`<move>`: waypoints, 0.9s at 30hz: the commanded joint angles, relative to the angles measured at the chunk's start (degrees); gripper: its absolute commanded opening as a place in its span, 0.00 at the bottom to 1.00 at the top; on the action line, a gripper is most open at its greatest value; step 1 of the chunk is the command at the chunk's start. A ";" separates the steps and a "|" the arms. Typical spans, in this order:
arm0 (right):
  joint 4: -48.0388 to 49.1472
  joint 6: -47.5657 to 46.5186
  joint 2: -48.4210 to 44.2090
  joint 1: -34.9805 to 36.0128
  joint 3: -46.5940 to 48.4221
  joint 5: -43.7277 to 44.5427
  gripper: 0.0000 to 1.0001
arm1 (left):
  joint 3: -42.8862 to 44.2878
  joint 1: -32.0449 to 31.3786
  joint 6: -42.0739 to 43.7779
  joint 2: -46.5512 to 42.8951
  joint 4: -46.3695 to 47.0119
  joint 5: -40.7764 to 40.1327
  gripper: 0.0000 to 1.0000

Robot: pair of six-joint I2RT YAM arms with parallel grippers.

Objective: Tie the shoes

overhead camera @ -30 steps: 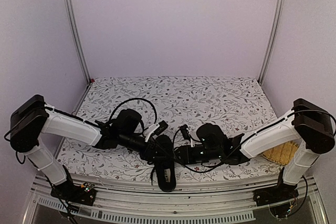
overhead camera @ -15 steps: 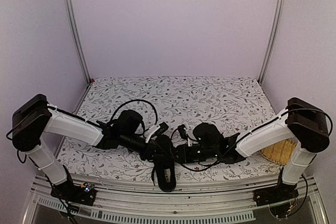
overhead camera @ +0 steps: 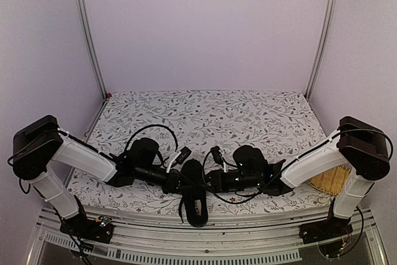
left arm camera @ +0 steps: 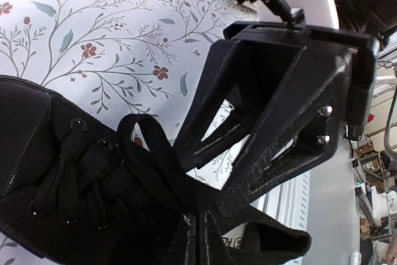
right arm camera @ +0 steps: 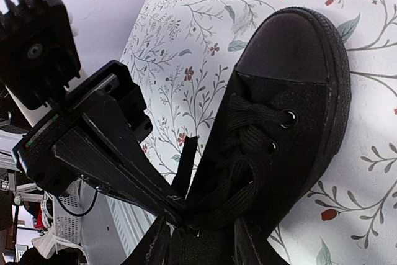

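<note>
Status: shoe [overhead camera: 195,198] sits at the near edge of the floral cloth [overhead camera: 248,116], toe pointing away from the bases, midway between the two arms; both wrists are low over its throat. The left gripper [overhead camera: 175,180] comes in from the left and the right gripper [overhead camera: 209,182] from the right, tips almost meeting over the tongue. Laces [left arm camera: 80,172] are threaded through the eyelets and crossed; a loop shows at the left gripper's tips. One flat lace end [right arm camera: 188,162] runs up off the eyelets to the left gripper's tips; the left wrist view shows its own fingers [left arm camera: 186,243] drawn close together with that strand leading into them, so I read it as pinching the lace end. The right gripper is part open, not pinching anything; its tips sit right at the same spot. My call is partway: a loop is formed; finishing the bow and the cinch are left to do.
</note>
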 commanded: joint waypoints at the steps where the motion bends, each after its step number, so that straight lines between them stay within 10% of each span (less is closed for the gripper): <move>1: 3.50 0.48 0.19 -0.26 0.49 -2.08 0.33 | -1.08 0.17 -2.57 -0.93 4.71 1.23 0.00; 15: 3.24 1.22 -0.74 -0.30 -2.85 1.13 0.37 | -4.61 0.26 -6.77 -3.01 8.39 -4.05 0.00; 20: 2.20 1.04 -3.26 -0.43 -3.80 2.39 0.41 | -4.03 0.26 -5.08 -3.43 5.06 -4.32 0.26; 27: 0.72 1.00 -7.81 -1.41 -6.83 4.57 0.44 | 2.36 0.23 1.78 -0.84 -5.08 -1.57 0.38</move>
